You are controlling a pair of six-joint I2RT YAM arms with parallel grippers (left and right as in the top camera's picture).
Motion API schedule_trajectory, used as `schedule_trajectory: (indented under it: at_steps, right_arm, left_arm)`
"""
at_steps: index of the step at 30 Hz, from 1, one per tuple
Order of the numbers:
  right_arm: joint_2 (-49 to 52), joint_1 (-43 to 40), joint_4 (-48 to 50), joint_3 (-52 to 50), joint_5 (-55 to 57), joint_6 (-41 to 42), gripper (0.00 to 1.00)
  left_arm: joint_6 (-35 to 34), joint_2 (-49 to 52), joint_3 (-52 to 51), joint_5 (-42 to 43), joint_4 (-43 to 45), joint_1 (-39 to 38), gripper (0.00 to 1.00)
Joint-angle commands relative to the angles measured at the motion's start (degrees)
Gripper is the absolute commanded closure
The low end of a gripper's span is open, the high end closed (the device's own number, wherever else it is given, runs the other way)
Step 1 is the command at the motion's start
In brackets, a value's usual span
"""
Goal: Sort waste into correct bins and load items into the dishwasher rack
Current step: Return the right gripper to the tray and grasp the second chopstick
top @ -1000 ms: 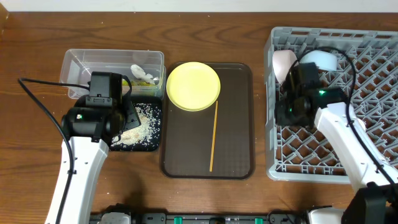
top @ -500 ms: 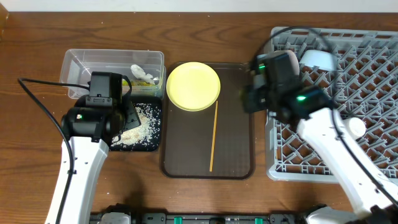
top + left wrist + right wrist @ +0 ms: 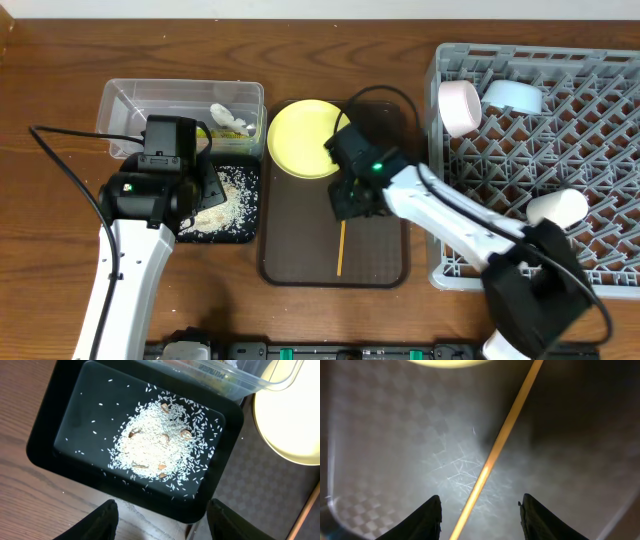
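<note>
Two arms reach over a wooden surface (image 3: 50,250). At the far left stands a clear tub (image 3: 128,104) with crumpled white tissue (image 3: 228,122) at its right end. Just near of it, touching or almost touching, lies a shallow black tray (image 3: 50,420) holding a heap of white rice (image 3: 160,450) with a few brown bits mixed in and stray grains scattered around it. The left tool (image 3: 167,520) hangs over the near edge of this tray, its fingers spread wide and holding nothing.

To the right sits a dark brown serving tray (image 3: 385,255). A yellow plate (image 3: 298,140) lies on its far left corner, close to the edge towards the tub. One thin wooden chopstick (image 3: 341,250) lies lengthwise on the brown tray, running from the plate towards the near edge. The right tool (image 3: 482,520) hovers low over this chopstick with its fingers apart, one on either side of the stick and not touching it.

At the far right stands the big grey rack (image 3: 600,120). A pinkish bowl (image 3: 458,107) stands on edge in its far left corner, a light blue bowl (image 3: 512,97) is just right of it, and a small pale cup (image 3: 556,208) lies on its side nearer the middle.
</note>
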Motion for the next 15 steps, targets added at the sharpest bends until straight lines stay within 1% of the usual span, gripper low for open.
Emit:
schedule_trajectory:
  at_steps: [1, 5, 7, 9, 10, 11, 15]
  right_arm:
    - [3.74, 1.51, -0.2, 0.44, 1.46, 5.51, 0.51]
    - [6.82, 1.66, -0.22, 0.42, 1.42, 5.88, 0.52]
    - [7.85, 1.66, -0.39, 0.42, 1.44, 5.88, 0.54]
    - [8.24, 1.66, -0.55, 0.42, 1.66, 5.88, 0.6]
    - [8.31, 1.64, -0.85, 0.42, 2.36, 5.88, 0.66]
    - [8.28, 1.6, -1.36, 0.42, 3.58, 6.08, 0.76]
    - [7.69, 0.81, -4.17, 0.44, 8.81, 8.24, 0.84]
  left_arm:
    - [-0.94, 0.02, -0.24, -0.48, -0.22, 0.28, 0.4]
    - [-0.94, 0.02, -0.24, -0.48, -0.2, 0.28, 0.4]
    - [-0.94, 0.02, -0.24, -0.48, -0.2, 0.28, 0.4]
    - [-0.94, 0.02, -0.24, -0.48, -0.2, 0.28, 0.4]
    - [-0.94, 0.02, -0.24, -0.48, -0.22, 0.28, 0.4]
    - [-0.94, 0.02, -0.24, -0.48, -0.22, 0.28, 0.4]
    - [-0.94, 0.02, -0.24, -0.48, -0.42, 0.28, 0.4]
